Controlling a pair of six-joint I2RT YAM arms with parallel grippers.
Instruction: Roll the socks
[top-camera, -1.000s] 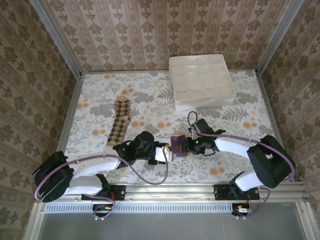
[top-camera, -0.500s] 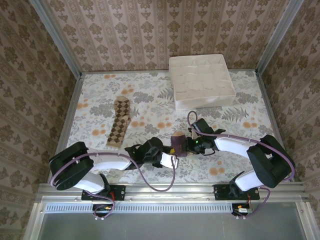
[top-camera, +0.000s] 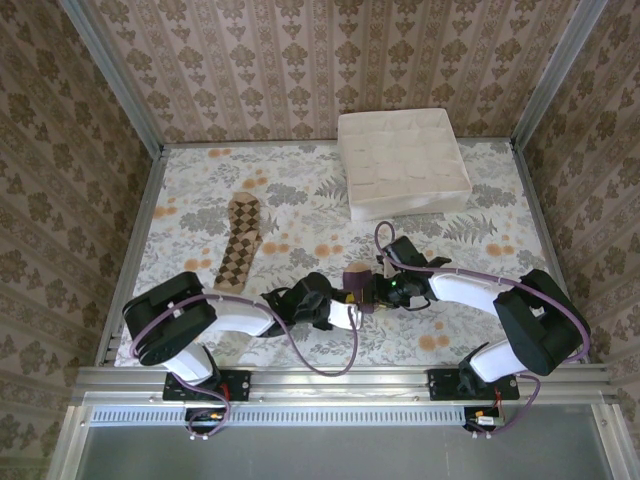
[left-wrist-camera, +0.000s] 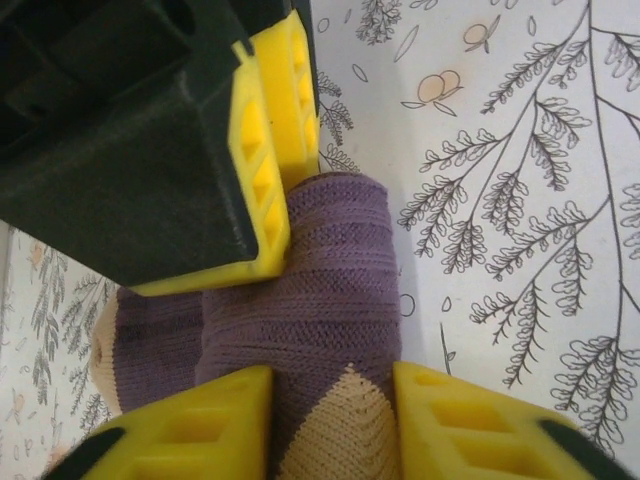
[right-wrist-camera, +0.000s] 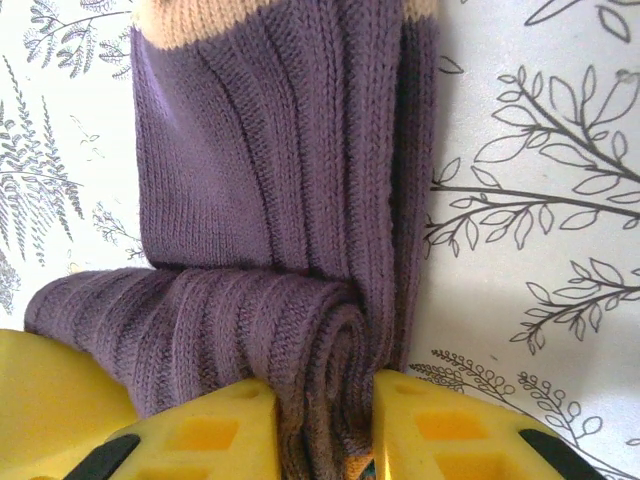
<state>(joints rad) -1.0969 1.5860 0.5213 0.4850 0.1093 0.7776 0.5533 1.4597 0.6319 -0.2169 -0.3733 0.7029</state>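
Floral table (top-camera: 480, 250): purple sock (top-camera: 355, 280) is held near-centre, partly rolled, flat length left to wind | roll is pinched by right gripper (right-wrist-camera: 322, 425) | tan-patch end is clamped by left gripper (left-wrist-camera: 332, 425) | argyle sock (top-camera: 238, 248), flat at left, is not yet rolled.

Flat sock (top-camera: 240, 243) left of rolled sock (top-camera: 356, 285); box (top-camera: 404, 163) behind.
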